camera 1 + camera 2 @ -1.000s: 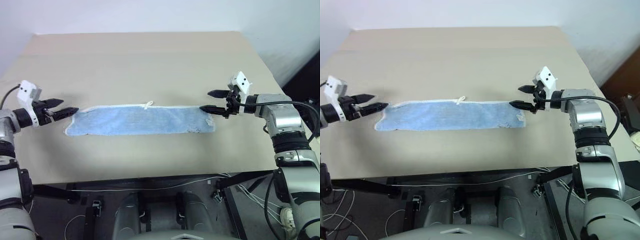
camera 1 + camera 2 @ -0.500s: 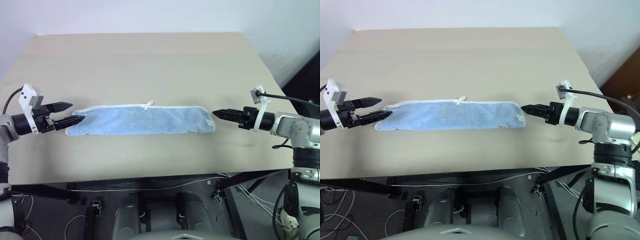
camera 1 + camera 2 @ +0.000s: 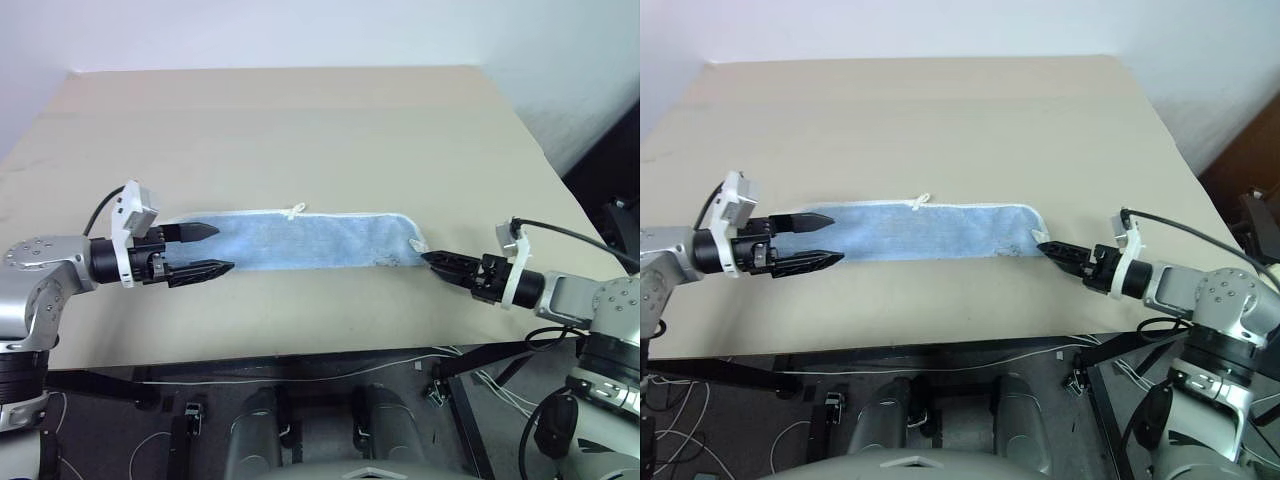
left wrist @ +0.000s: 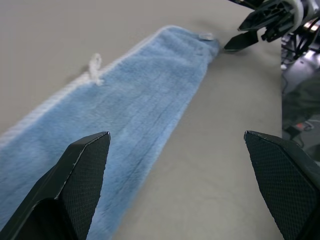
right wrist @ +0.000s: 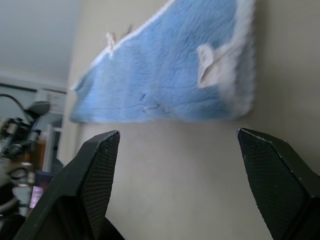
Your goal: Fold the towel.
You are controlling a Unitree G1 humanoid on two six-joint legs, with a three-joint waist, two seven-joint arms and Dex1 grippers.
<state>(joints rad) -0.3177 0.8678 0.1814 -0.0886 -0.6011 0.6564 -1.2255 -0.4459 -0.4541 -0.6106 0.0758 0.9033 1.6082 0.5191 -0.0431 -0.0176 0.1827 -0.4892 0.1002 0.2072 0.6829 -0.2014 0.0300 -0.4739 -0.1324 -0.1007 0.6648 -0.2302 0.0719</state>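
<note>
Flanking the towel (image 3: pixel 310 240), both hands (image 3: pixel 195 250) (image 3: pixel 440 262) point inward, fingers spread.

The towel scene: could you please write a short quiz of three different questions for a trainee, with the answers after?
1. True or false: the towel lies as one long folded strip on the table.
2. Which end of the towel is the right gripper near? A) the robot's left end B) the robot's right end C) the middle
3. Fill in: both the left gripper and the right gripper have their fingers ____.

Key
1. True.
2. B; its tips point at that end, close to the small white tag.
3. Open; neither one holds the towel.
</note>
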